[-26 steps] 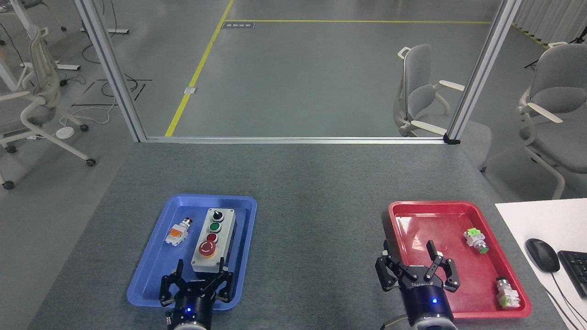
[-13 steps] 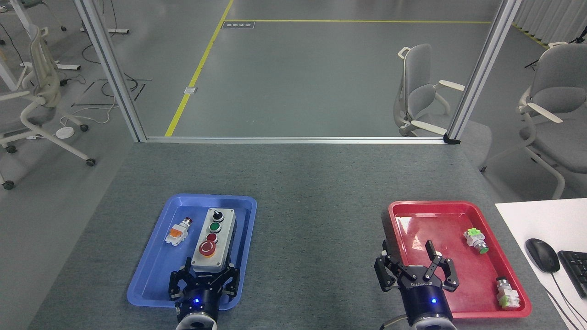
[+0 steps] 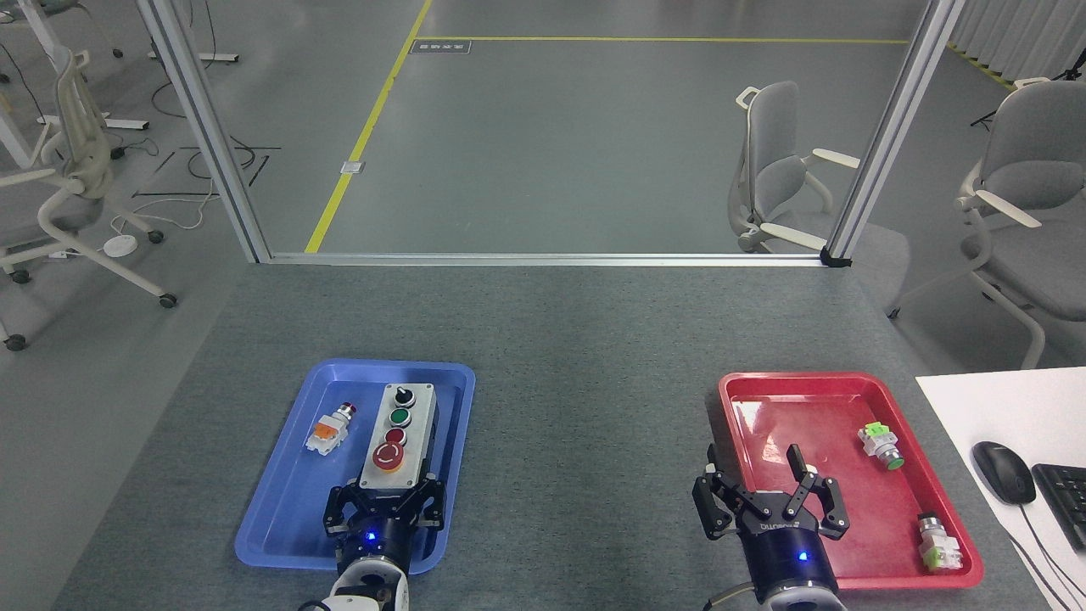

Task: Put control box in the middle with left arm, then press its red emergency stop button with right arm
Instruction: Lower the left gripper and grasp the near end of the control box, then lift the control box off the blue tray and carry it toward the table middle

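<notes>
a grey felt-topped table (image 3: 577, 339) carries two shallow trays: a blue tray (image 3: 280, 509) on the left and a red tray (image 3: 747, 399) on the right. beside the control box in the blue tray, to its left and apart from it, lies a loose push-button part with an orange body and red cap (image 3: 329, 429). the red tray holds two more loose push-button parts, a green-headed one (image 3: 880, 446) near its right side and a green-and-white one (image 3: 938, 543) in its near right corner. right of the red tray a white desk (image 3: 976, 407) bears a black mouse (image 3: 1004, 473) and the edge of a black keyboard (image 3: 1067, 502). beyond the table stand aluminium frame posts, grey office chairs and a floor with yellow lines. the control box (image 3: 395, 439) lies lengthwise in the right half of the blue tray, its black knob farthest away, then the green button, the small red button and the red emergency stop button (image 3: 389, 456) at the near end. the left gripper (image 3: 386, 502) sits at that near end, its black fingers spread to either side of the box's near corners; whether they touch the box cannot be told. the right gripper (image 3: 770, 501) hangs over the near left part of the red tray, jaws apart and holding nothing, well apart from the box.
</notes>
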Robot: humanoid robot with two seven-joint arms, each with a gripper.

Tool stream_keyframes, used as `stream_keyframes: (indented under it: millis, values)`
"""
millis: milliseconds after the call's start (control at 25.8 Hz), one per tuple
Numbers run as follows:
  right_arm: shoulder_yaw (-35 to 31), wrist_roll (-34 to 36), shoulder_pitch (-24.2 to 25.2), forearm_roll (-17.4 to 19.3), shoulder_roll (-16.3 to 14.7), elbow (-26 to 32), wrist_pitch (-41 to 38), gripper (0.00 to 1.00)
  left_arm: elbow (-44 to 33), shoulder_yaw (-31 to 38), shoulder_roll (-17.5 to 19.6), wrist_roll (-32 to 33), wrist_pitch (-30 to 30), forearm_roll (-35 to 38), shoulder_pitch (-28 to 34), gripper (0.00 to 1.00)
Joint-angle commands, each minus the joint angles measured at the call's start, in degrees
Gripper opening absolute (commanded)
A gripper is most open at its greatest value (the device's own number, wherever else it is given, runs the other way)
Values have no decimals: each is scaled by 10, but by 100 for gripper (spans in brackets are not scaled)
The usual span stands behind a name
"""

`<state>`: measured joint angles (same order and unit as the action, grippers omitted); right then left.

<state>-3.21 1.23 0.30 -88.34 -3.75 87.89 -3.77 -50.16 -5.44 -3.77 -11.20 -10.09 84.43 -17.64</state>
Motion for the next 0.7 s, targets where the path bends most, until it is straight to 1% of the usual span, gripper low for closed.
stream_keyframes:
  millis: [0, 78, 194, 233, 349, 426, 581, 659]
  values:
    - [-1, 0, -1, 0, 0, 0, 0, 98, 9, 1, 4, 3, 29, -3, -5, 17]
    - [-1, 0, -2, 0, -1, 0, 0, 98, 3, 1, 6, 2, 36, -4, -4, 1]
    - [0, 1, -2, 0, -1, 0, -1, 98, -13, 3, 10, 1, 43, -16, -6, 0]
    - [0, 1, -2, 0, -1, 0, -1, 98, -34, 3, 12, 1, 52, -25, -6, 0]
    - [0, 2, -2, 0, -1, 0, -5, 98, -127, 5, 41, 6, 75, -69, 8, 0]
    - [-1, 2, -2, 0, -1, 0, -7, 98, -170, 4, 53, 7, 89, -97, 21, 0]
    - [-2, 2, -2, 1, -1, 0, -7, 98, -240, 0, 43, 2, 120, -106, 50, 0]
    - [-2, 2, -1, 2, -1, 0, -7, 98, -260, -25, 14, -1, 128, -104, 69, 0]
